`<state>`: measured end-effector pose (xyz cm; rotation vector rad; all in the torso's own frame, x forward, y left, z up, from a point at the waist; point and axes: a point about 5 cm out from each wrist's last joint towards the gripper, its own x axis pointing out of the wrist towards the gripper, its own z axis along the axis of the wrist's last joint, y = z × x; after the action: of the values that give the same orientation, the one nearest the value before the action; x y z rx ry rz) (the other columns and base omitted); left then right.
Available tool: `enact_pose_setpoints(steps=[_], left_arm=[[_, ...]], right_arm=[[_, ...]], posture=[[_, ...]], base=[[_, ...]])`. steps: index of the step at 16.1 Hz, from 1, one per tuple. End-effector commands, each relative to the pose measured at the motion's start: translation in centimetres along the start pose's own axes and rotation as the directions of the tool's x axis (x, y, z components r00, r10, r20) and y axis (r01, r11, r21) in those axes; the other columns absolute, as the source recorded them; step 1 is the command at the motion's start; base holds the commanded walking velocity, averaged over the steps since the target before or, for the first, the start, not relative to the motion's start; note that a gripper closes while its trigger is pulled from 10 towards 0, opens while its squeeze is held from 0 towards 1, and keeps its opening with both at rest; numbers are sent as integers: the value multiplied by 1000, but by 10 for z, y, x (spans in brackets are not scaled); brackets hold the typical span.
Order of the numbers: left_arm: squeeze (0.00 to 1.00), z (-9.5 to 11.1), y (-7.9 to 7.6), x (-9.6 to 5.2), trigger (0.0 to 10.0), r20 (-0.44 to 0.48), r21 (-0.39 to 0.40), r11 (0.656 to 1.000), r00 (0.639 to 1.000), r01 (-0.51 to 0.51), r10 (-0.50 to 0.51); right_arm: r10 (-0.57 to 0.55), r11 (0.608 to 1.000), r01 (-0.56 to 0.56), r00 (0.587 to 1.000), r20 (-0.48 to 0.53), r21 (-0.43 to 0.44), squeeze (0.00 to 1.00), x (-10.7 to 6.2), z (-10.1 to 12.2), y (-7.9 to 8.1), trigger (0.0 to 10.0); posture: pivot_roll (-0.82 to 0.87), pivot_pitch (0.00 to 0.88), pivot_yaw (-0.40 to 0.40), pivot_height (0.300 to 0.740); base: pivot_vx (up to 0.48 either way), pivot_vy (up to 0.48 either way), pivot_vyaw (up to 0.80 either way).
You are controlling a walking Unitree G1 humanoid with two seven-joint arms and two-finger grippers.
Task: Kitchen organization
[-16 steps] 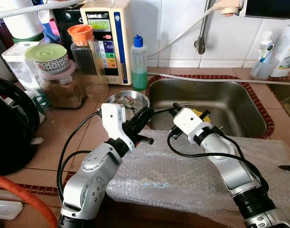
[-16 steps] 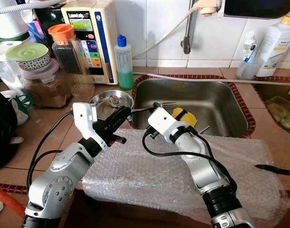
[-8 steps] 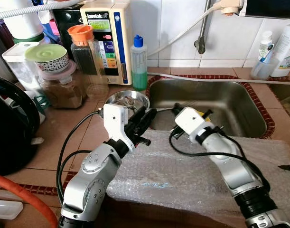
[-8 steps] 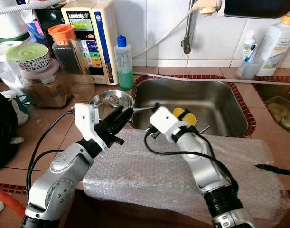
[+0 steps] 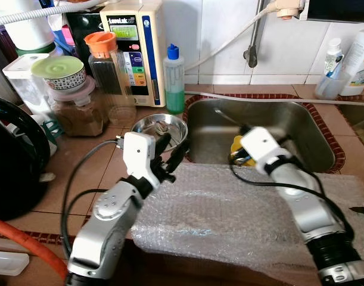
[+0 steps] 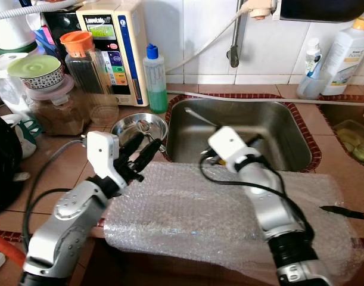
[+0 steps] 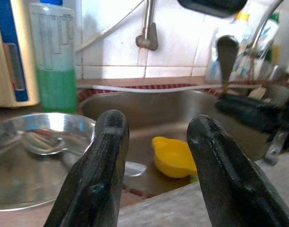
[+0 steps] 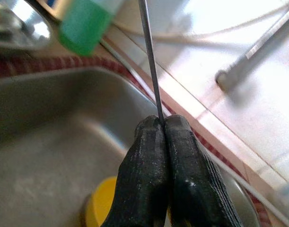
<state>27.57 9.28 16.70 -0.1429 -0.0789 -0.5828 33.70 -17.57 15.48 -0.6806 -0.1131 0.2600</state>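
Right gripper [image 8: 164, 124]: I see my two black fingers pressed flat together, pinching a thin metal handle [image 8: 149, 61] that runs straight out from the tips.
Handle's far end: cut off at the picture edge, so I can't name the utensil.
Sink [image 8: 49, 142]: steel basin below my fingers.
Yellow object [image 8: 102, 204]: down in the basin, partly hidden by my fingers.
Green bottle [image 8: 85, 23]: blurred, on the counter beyond the sink rim.
Tiled wall [image 8: 220, 42]: bright, behind the sink.

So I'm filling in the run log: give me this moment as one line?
right gripper: shut on fork handle, over sink | left gripper: open, beside steel bowl | yellow item in sink
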Motion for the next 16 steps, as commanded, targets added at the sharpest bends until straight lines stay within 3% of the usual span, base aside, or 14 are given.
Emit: enact_pose_setpoints(steps=[1, 2, 3, 4, 6, 10, 12, 13, 16], left_arm=[[1000, -3, -2, -1, 10000, -19, 116, 993, 999, 30, -28], [1000, -4, -2, -1, 10000, -29, 196, 979, 999, 45, -40], [1000, -4, -2, 0, 10000, -29, 241, 969, 998, 55, -50], [1000, -5, -4, 1, 10000, -30, 255, 964, 997, 77, -72], [1000, -9, -9, 1, 10000, -56, 298, 943, 989, 145, -134], [1000, -24, -22, 3, 10000, -176, 249, 917, 946, 310, -272], [1000, -31, -24, 4, 10000, -213, 239, 911, 934, 335, -287], [1000, -31, -23, 5, 10000, -212, 233, 915, 935, 331, -284], [1000, -29, -22, 8, 10000, -192, 207, 930, 945, 303, -265]], right_arm=[[-30, 999, 32, 998, -57, 24, 0, -2, -11, -7, 706], [-40, 999, 43, 995, -86, 34, 0, -4, -18, -10, 2824], [-52, 997, 58, 993, -108, 48, 0, -5, -24, -14, 3608], [-65, 996, 74, 988, -143, 58, 0, -7, -32, -20, 10000], [-71, 993, 91, 973, -218, 81, 0, -9, -46, -26, 10000], [-68, 990, 102, 945, -319, 92, 0, -13, -67, -32, 10000], [-61, 990, 99, 941, -334, 97, 0, -12, -70, -31, 10000], [-44, 990, 85, 941, -335, 110, 1000, -12, -71, -29, 10000], [-23, 991, 69, 936, -352, 119, 1000, -15, -76, -22, 10000]], posture=[[-258, 33, 101, 740], [-260, 35, 104, 740], [-260, 36, 106, 740], [-261, 39, 109, 740], [-263, 44, 116, 740], [-260, 47, 120, 740], [-260, 48, 121, 740], [-260, 48, 121, 740], [-263, 50, 121, 740]], base=[[0, 0, 0], [0, 0, 0], [0, 0, 0], [0, 0, 0], [0, 0, 0], [0, 0, 0], [0, 0, 0], [0, 0, 0], [0, 0, 0]])
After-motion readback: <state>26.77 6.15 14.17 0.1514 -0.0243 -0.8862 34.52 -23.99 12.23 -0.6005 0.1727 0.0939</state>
